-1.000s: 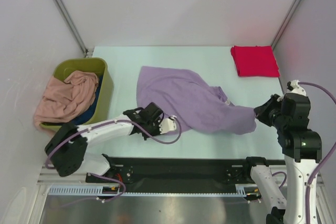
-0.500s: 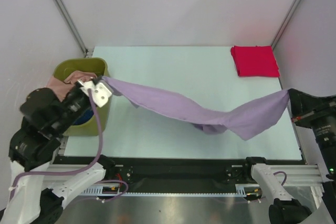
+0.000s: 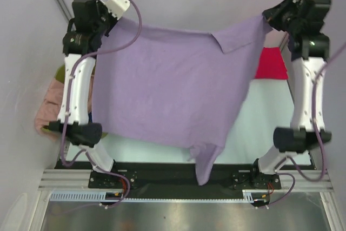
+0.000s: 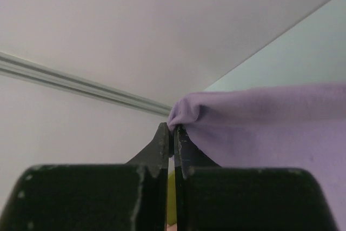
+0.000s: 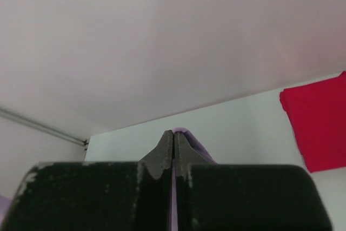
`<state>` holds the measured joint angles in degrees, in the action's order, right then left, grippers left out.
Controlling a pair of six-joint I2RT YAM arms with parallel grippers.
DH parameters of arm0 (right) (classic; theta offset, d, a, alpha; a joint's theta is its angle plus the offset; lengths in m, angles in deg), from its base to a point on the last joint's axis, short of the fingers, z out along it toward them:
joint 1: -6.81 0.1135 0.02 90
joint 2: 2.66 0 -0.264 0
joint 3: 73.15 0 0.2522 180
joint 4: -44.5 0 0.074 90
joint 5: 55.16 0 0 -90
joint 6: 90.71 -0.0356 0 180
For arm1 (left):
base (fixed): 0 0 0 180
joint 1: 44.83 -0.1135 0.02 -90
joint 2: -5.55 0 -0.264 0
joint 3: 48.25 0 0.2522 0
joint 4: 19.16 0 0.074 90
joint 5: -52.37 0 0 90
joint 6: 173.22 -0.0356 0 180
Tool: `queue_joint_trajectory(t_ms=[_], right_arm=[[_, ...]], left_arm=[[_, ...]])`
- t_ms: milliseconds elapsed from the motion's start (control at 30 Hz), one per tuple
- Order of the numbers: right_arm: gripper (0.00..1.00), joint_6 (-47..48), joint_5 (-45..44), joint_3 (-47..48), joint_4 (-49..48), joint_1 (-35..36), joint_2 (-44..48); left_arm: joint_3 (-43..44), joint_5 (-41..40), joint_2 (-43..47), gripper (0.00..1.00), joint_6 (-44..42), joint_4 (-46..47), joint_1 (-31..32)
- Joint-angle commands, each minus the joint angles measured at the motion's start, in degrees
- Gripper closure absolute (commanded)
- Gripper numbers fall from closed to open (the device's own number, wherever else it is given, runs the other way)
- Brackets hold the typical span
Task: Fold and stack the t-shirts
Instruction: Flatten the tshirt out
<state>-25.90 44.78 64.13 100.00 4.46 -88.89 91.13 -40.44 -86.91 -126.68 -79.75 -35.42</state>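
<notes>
Hanging high between both arms, the lavender t-shirt (image 3: 167,85) is spread like a curtain, its lower part dropping in a narrow tail toward the near edge of the counter (image 3: 265,117). At the shirt's upper left corner the left fingers (image 4: 162,144) are pressed together on a bunched fold of purple cloth, with only a hairline gap between them. At its upper right corner the right fingers (image 5: 165,147) are likewise closed tight, a sliver of lavender cloth showing just past their tips; a flap of the fabric is folded over just below that corner. Behind the shirt's right edge, a folded red t-shirt (image 3: 270,63) lies flat on the counter, partly hidden by the hanging cloth. Past the shirt's left edge, behind the left arm, a salmon-pink t-shirt (image 3: 46,106) is heaped over the olive-green bin (image 3: 58,72), of which only a bit of rim shows
</notes>
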Motion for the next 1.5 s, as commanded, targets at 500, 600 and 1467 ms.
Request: queue_joint_trajectory(t_ms=[500, 600, 1467], right_arm=[[1.00, -13.7, 0.6, 24.5, -25.0, -6.1, -23.5], [1.00, -10.9, 0.3, 19.6, -22.0, -6.3, -19.0], [1.00, -16.6, 1.2, -90.3, 3.3, -4.8, 51.5]], left_arm=[[20.5, -1.0, -15.1, 1.00, 3.0, 20.7, -5.3], [12.3, 1.7, -12.0, 1.00, 1.9, 18.2, -5.4], [-91.9, 10.3, 34.4, 1.00, -5.7, 11.0, -5.1]])
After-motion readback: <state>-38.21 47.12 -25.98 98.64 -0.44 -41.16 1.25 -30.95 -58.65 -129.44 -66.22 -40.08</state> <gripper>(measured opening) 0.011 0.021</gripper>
